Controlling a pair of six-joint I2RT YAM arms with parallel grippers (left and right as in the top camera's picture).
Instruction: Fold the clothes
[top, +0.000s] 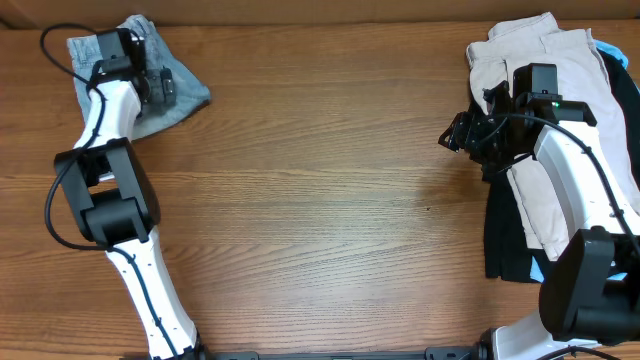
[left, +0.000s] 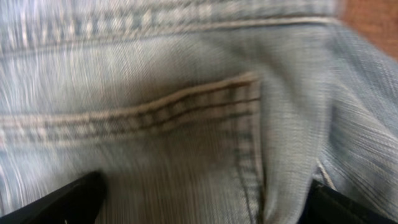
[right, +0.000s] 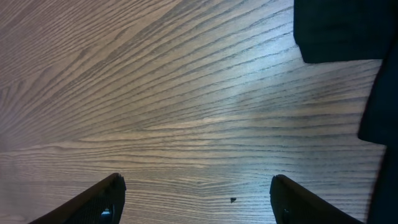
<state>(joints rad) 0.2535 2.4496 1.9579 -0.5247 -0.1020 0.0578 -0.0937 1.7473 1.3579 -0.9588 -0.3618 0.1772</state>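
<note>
The clothes in play are faded light-blue denim shorts (top: 185, 92), bunched at the table's far left corner. My left gripper (top: 160, 88) hangs right over them, open. In the left wrist view the denim (left: 186, 93) fills the frame, showing a stitched pocket edge and a fold, and the gripper (left: 202, 210) has its dark fingertips (left: 68, 202) spread wide on either side of the cloth. My right gripper (top: 452, 135) is open above bare wood just left of the pile of clothes. Nothing lies between its fingers (right: 93, 202) in the right wrist view.
A pile of garments lies along the right edge: beige (top: 540, 60) on top, black (top: 505, 240) beneath, and a bit of bright blue (top: 610, 48). A corner of the black cloth (right: 342, 31) shows in the right wrist view. The wooden table (top: 320, 200) spans the middle.
</note>
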